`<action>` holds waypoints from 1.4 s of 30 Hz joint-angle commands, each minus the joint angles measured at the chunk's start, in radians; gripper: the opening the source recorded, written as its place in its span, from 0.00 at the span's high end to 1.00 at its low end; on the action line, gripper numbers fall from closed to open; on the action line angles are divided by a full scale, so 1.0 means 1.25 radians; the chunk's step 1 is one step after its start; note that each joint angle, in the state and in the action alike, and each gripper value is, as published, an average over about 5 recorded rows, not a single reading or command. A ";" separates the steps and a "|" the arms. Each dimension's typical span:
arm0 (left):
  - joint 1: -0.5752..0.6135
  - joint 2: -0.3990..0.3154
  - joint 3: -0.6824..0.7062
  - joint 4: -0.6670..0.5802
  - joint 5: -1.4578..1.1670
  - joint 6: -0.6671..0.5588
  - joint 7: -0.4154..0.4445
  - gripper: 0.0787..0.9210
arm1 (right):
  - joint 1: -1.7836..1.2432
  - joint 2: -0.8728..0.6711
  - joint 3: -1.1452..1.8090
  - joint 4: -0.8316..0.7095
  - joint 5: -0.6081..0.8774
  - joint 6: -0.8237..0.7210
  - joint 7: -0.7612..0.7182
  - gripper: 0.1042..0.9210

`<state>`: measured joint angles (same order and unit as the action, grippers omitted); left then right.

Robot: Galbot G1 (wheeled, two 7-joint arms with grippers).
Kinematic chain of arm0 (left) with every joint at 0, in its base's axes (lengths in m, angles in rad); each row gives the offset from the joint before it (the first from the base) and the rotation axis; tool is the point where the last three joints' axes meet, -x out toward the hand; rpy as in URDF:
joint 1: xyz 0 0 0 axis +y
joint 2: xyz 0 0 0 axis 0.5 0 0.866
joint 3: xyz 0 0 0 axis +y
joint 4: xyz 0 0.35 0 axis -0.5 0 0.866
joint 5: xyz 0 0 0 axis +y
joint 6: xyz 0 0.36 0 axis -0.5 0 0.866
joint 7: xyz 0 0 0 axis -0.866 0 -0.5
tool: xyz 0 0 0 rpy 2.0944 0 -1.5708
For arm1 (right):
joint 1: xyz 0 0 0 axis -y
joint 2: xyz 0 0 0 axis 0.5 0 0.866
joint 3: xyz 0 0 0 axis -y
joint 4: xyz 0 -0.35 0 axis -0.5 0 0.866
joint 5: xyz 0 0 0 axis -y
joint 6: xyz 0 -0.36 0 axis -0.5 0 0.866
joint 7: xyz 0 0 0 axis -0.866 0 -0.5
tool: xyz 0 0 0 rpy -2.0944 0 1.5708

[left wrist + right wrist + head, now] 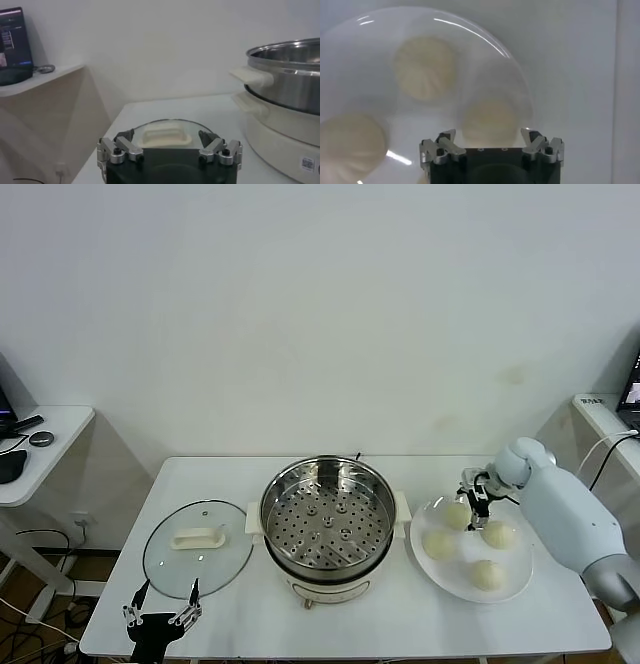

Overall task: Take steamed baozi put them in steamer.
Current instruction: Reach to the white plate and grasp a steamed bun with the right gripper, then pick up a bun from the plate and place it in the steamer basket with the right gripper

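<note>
at the near edge of the desk (110, 629) the left gripper (160, 616) waits idle, its fingers spread wide and holding nothing, just in front of the glass lid (196, 546). beyond the lid, in the middle of the desk, the steamer (328, 519) stands open, its perforated tray bare: no bun is in it yet. to the robot's right of the steamer lies the white plate (512, 590), and all four steamed baozi (439, 544) sit on it, close together. the step in hand looks like the first pick: the right gripper (475, 504) hangs over the far side of the plate, above the farthest bun (489, 118) and the one just beside it. in the right wrist view its fingers (442, 146) stand wide apart with that bun lying below and between them; nothing is gripped, and i cannot tell whether the tips touch the dough. the next move, i judge, calls for coming straight down so the fingers straddle that one bun alone, closing gently since soft dough dents, then lifting clear of its neighbours and carrying it across to the steamer.
</note>
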<state>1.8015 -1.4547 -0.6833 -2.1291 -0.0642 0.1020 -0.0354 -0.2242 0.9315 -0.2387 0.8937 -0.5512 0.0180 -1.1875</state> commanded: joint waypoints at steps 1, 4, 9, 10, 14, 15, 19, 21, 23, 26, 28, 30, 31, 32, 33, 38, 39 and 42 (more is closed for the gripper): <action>-0.003 0.001 0.000 0.002 0.000 0.001 0.001 0.12 | -0.001 0.011 0.000 -0.013 -0.005 0.000 0.017 0.17; -0.008 0.002 -0.002 0.002 0.000 0.003 0.001 0.12 | -0.003 0.010 0.002 -0.011 -0.003 0.001 0.022 0.26; -0.009 0.004 -0.002 0.004 0.000 0.003 0.001 0.12 | -0.004 0.011 0.002 -0.008 0.002 0.003 0.023 0.41; -0.009 0.003 -0.002 0.004 0.000 0.003 0.001 0.12 | -0.004 0.010 0.002 -0.007 0.002 0.003 0.021 0.43; -0.009 0.002 0.000 0.003 0.000 0.003 0.001 0.12 | 0.000 0.002 0.002 0.004 0.009 0.003 0.014 0.51; -0.010 0.002 0.001 0.004 0.000 0.003 0.001 0.12 | 0.002 -0.002 0.002 0.009 0.014 0.002 0.011 0.52; -0.016 0.002 0.006 0.006 0.001 0.003 0.000 0.12 | 0.033 -0.022 -0.013 0.038 0.052 -0.005 -0.004 0.54; -0.020 0.002 0.008 0.006 0.002 0.003 -0.001 0.12 | 0.067 -0.034 -0.044 0.062 0.092 -0.012 -0.016 0.54; -0.024 0.003 0.009 0.007 0.008 0.005 -0.004 0.12 | 0.124 -0.044 -0.097 0.090 0.152 -0.016 -0.030 0.54; -0.031 0.003 0.009 0.009 0.033 0.021 -0.015 0.12 | 0.242 -0.042 -0.189 0.120 0.250 -0.008 -0.054 0.54; -0.035 0.002 0.008 0.011 0.057 0.046 -0.027 0.12 | 0.326 -0.022 -0.246 0.120 0.321 0.017 -0.071 0.54; -0.037 0.001 0.007 0.013 0.072 0.072 -0.039 0.12 | 0.405 0.011 -0.310 0.104 0.407 0.071 -0.086 0.54; -0.037 0.001 0.006 0.013 0.075 0.082 -0.044 0.12 | 0.440 0.030 -0.344 0.092 0.453 0.106 -0.092 0.54; -0.035 0.000 0.005 0.012 0.076 0.089 -0.047 0.12 | 0.476 0.051 -0.382 0.081 0.497 0.146 -0.099 0.54; -0.033 -0.001 0.004 0.009 0.076 0.094 -0.050 0.12 | 0.510 0.072 -0.416 0.072 0.532 0.186 -0.106 0.54; -0.021 -0.006 0.002 0.000 0.079 0.097 -0.061 0.12 | 0.637 0.170 -0.526 0.060 0.574 0.352 -0.144 0.53; -0.020 -0.006 0.003 -0.002 0.079 0.097 -0.062 0.12 | 0.647 0.185 -0.542 0.063 0.573 0.385 -0.148 0.53; -0.017 -0.008 0.004 -0.010 0.080 0.097 -0.063 0.12 | 0.657 0.220 -0.584 0.076 0.573 0.495 -0.152 0.53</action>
<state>1.7787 -1.4663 -0.6778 -2.1375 0.0180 0.1964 -0.1020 0.3665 1.0703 -0.7388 0.9854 -0.0034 0.3298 -1.3268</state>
